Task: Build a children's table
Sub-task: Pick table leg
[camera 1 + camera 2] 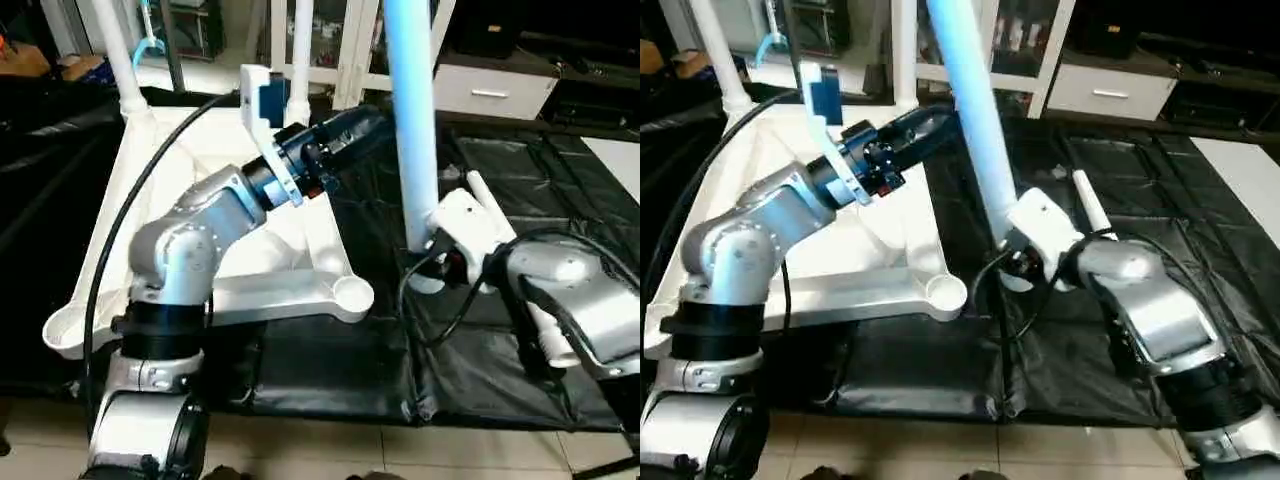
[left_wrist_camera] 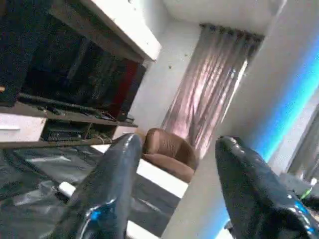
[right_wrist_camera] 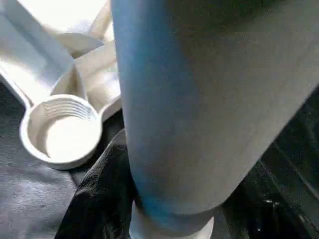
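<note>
Two black-fingered grippers: the right gripper (image 1: 432, 262) clamps an upright tapered white tube leg (image 1: 412, 120) beside the white plastic tabletop's (image 1: 290, 290) empty threaded socket (image 3: 62, 130); the left gripper (image 2: 172, 189) gapes, empty. No writing legible.

The near corner socket (image 1: 352, 293) of the tabletop (image 1: 270, 290) is lying open, nothing sitting in it or over it. Just beside it, the leg (image 1: 412, 120) held upright in the right end effector (image 1: 432, 262) is hanging a little above the black-covered worktop (image 1: 330, 365), blocking the side away from the tabletop. The left end effector (image 1: 345, 128), fingers (image 2: 109, 189) parted, is reaching across above the tabletop beyond the socket, barring that way. 2 more legs (image 1: 300, 45) are rising at the far corners. The worktop strip nearer the robot than the socket is lying bare.
</note>
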`<state>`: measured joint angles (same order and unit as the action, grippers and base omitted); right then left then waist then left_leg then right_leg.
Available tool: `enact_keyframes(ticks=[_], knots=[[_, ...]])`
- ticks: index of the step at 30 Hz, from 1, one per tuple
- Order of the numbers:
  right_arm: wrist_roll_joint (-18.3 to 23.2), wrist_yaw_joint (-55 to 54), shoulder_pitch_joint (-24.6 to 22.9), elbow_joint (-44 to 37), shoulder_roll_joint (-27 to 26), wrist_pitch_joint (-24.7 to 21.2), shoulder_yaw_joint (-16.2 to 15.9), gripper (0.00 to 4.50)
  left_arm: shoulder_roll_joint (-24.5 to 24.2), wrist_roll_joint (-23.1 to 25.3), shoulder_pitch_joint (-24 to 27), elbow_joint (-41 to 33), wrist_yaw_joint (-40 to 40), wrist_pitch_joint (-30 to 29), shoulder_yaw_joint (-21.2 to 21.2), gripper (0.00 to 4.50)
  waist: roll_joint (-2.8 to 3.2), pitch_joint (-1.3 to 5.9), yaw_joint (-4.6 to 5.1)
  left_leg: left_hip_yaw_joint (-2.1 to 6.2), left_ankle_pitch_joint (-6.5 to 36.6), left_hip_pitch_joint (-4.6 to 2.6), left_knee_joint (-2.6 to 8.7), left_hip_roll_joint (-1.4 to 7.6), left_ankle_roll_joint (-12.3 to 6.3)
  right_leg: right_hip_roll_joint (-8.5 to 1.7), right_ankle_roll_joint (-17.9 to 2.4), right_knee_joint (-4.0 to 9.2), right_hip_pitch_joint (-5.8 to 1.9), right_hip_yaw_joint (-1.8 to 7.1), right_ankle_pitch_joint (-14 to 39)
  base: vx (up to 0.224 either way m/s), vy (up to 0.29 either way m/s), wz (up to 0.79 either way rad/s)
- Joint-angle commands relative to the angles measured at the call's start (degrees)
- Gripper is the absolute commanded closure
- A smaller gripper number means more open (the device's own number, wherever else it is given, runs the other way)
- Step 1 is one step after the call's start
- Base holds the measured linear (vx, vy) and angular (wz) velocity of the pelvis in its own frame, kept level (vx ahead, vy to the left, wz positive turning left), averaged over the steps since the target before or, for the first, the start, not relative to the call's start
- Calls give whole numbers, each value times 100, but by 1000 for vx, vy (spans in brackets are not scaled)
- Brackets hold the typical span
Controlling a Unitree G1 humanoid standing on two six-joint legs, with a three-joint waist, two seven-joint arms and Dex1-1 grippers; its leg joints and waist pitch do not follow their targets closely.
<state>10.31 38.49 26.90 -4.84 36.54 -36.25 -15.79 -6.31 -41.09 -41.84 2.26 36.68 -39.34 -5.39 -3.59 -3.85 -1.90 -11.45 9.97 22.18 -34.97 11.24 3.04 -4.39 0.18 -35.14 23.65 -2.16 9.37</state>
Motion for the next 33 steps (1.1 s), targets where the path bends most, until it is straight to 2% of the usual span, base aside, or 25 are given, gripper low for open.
enact_keyframes(ticks=[1,3,4,8,9,10,14,16,17,18,20,22,24,25,27,29,30,32,33], knots=[[-164,83,49,-76,-8,-195,-260,265,97,-300,-59,-382,56,-88,194,168,-3,439,-9,86,1171,-124,364,170,23,-240,-1001,413,-275,187,1475,0,0,0],[-84,-118,112,-1,-160,-353,-108,265,31,-515,42,-585,180,-227,224,147,0,446,-6,83,1103,-123,360,167,9,-239,-1009,400,-274,189,1374,0,0,0],[-86,-256,172,75,-234,-304,16,265,-5,-519,85,-656,245,-267,255,144,21,449,-10,82,1073,-129,361,167,20,-242,-1035,391,-260,191,1312,0,0,0],[4,-465,354,176,-406,-290,360,265,-148,-447,226,-862,519,-478,381,107,45,454,-9,70,1036,-153,362,174,86,-226,-1144,361,-251,190,1082,0,0,0],[1,-406,381,163,-372,-321,358,265,-186,-452,271,-930,604,-510,422,106,34,450,-8,63,1037,-140,363,167,75,-219,-1126,362,-262,193,1054,0,0,0],[-11,-339,386,143,-333,-361,329,265,-193,-482,290,-950,590,-547,424,102,68,446,-25,73,1007,-146,369,166,92,-226,-1106,350,-276,192,1031,0,0,0],[-96,-66,188,-60,-173,-482,6,265,-113,-371,190,-813,398,-354,380,64,58,446,-28,72,1066,-146,369,163,105,-227,-1060,375,-295,201,1054,0,0,0],[-120,-33,106,-149,-191,-474,-105,265,-40,-206,72,-612,136,-208,318,57,56,441,-15,79,1137,-140,374,157,121,-224,-1040,389,-295,194,1147,0,0,0],[-130,-94,49,-196,-250,-487,-137,265,39,74,-80,-261,-207,37,220,53,49,438,-8,84,1212,-139,372,154,129,-222,-995,410,-291,192,1278,0,0,0],[-130,-94,49,-196,-250,-487,-137,265,39,74,-80,-261,-207,37,220,50,51,432,-6,81,1263,-136,372,148,130,-216,-947,433,-288,195,1360,0,0,0],[-175,-191,68,-130,-313,-480,-148,265,31,424,-195,83,-582,313,129,50,55,439,-2,105,1295,-135,376,156,145,-234,-851,444,-286,189,1516,0,0,0],[-224,-274,86,-91,-367,-419,-128,265,91,286,-239,132,-708,274,-51,50,37,448,5,114,1257,-122,377,157,174,-249,-838,426,-300,184,1534,0,0,0],[-240,-291,117,-69,-398,-416,-126,265,100,208,-257,109,-756,223,-160,50,40,454,1,102,1185,-137,364,154,172,-238,-926,413,-280,186,1401,0,0,0],[-251,-249,132,-60,-384,-430,-168,265,83,146,-251,64,-738,187,-200,50,1,459,2,95,1154,-137,360,157,147,-236,-938,413,-283,187,1351,0,0,0],[-268,-213,140,-48,-369,-435,-206,265,71,82,-238,13,-725,148,-233,68,29,458,-14,95,1062,-132,359,158,99,-242,-996,389,-287,189,1214,0,0,0],[-326,-193,152,27,-371,-402,-242,265,63,20,-173,-104,-784,98,-264,85,-87,461,-19,79,938,-120,350,168,25,-250,-1040,376,-290,188,1137,0,0,0],[-338,-181,175,72,-382,-390,-245,265,72,-5,-157,-122,-863,65,-298,85,-59,460,-31,89,923,-118,353,171,28,-258,-1053,352,-298,187,1134,0,0,0],[-374,-125,241,147,-386,-353,-238,265,94,62,-168,-105,-1026,137,-347,98,-99,450,-37,76,882,-121,344,171,-1,-264,-1028,363,-282,188,1218,0,0,0],[-374,-125,241,147,-386,-353,-238,265,94,62,-168,-105,-1026,137,-347,112,-87,451,-40,76,888,-129,344,172,6,-261,-1015,366,-276,190,1237,0,0,0]])
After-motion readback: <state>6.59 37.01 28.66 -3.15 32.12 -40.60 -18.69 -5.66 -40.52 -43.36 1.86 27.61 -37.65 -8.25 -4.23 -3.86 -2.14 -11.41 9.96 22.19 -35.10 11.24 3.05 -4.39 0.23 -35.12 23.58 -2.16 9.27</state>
